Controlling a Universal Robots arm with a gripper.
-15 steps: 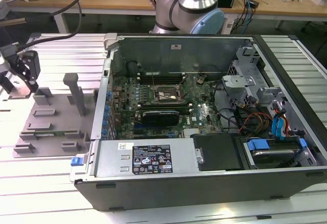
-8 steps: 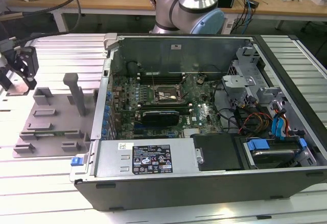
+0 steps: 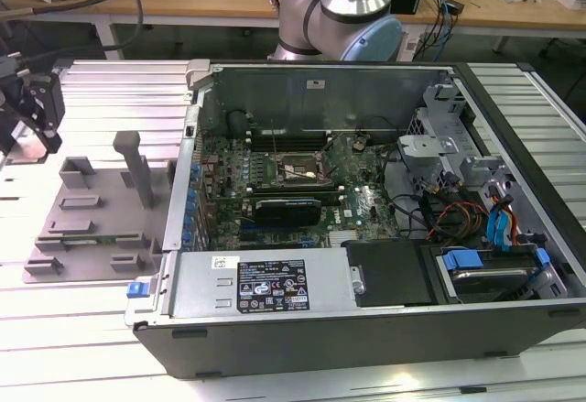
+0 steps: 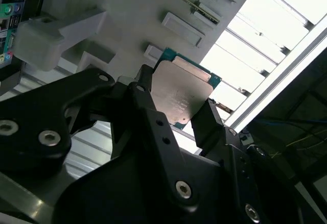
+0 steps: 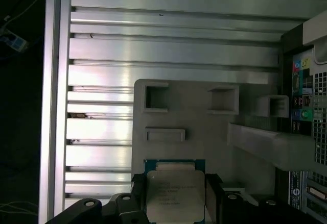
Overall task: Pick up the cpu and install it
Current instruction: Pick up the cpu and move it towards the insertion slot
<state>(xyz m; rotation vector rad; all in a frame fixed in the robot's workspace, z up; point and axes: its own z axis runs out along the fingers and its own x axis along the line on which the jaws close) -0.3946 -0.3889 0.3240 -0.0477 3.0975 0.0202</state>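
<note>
The cpu (image 4: 181,94) is a flat square chip with a silvery top and a thin green edge. It sits between my two black fingers in both wrist views. My gripper (image 4: 179,104) is shut on the cpu (image 5: 175,193), one finger (image 5: 138,185) on each of two opposite sides. It hangs over the grey fixture plate (image 5: 204,132). In the exterior view the gripper (image 3: 37,109) is at the far left, above the plate's (image 3: 92,210) left end. The black socket frame (image 3: 291,166) lies open on the motherboard inside the case, well to the exterior view's right of the gripper.
The open computer case (image 3: 366,329) takes up the middle and right of the slatted aluminium table (image 3: 82,347). Upright grey posts (image 3: 137,168) rise from the fixture plate between the gripper and the case wall. The arm's base (image 3: 339,8) stands behind the case.
</note>
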